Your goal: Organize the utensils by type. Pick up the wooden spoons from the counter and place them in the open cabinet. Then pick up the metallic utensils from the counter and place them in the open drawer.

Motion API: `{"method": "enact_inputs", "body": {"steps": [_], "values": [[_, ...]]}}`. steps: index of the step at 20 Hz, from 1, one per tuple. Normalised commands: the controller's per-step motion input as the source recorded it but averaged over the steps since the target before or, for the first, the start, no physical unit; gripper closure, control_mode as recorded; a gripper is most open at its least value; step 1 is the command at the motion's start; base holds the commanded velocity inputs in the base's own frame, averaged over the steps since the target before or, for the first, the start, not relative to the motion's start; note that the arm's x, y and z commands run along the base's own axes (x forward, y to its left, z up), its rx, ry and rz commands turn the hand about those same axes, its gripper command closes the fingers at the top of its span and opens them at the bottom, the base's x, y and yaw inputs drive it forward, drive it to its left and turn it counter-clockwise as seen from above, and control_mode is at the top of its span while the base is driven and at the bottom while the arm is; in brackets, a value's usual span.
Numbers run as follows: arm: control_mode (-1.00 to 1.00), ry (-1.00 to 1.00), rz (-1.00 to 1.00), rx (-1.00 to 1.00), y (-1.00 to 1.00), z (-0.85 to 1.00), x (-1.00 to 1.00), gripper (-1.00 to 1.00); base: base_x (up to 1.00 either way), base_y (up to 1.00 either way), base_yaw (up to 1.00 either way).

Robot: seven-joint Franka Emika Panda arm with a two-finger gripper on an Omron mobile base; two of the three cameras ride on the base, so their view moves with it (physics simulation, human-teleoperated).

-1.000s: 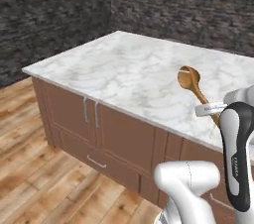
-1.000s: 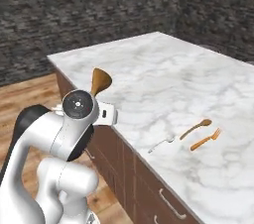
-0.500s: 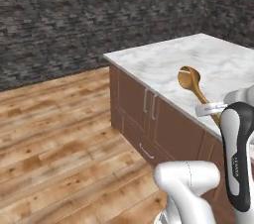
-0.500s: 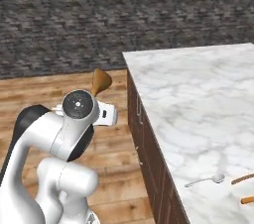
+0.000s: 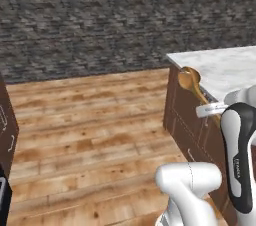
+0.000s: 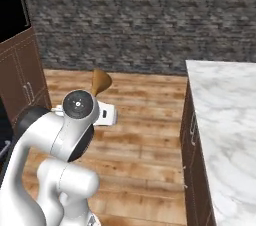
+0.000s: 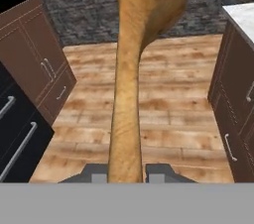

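Observation:
My gripper [image 7: 127,172] is shut on the handle of the large wooden spoon [image 7: 133,64]. The golden-brown spoon runs up the middle of the hand view with its broad bowl at the top. From the left base view its bowl [image 5: 189,77] sticks up and left from the gripper [image 5: 209,111], beside the corner of the counter [image 5: 225,66]. The right base view has the spoon's bowl [image 6: 101,81] above the white hand, left of the counter [image 6: 226,101]. The metallic utensils, the open cabinet and the open drawer are out of view.
Wooden floor [image 5: 95,120] stretches ahead to a grey stone wall [image 6: 125,25]. Dark brown cupboards [image 7: 40,62] with silver handles and a black appliance front [image 7: 15,134] stand on the left. The counter's brown cupboard fronts [image 7: 239,94] stand on the right.
The whole picture has swung left as the base turns: the counter has slid to the right edge and the floor and wall have come in. The spoon stays in the gripper.

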Motion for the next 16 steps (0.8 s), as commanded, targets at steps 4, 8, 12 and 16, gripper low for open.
{"method": "enact_inputs", "body": {"steps": [4,8,12,16], "values": [[1.0,0.0,0.0,0.0,0.0,0.0,0.0,1.0,0.5,0.07,0.43],[1.0,0.0,0.0,0.0,0.0,0.0,0.0,1.0,0.6,0.0,0.42],[1.0,0.0,0.0,0.0,0.0,0.0,0.0,1.0,0.57,0.0,0.52],[1.0,0.0,0.0,0.0,0.0,0.0,0.0,1.0,0.22,0.0,0.61]]}}
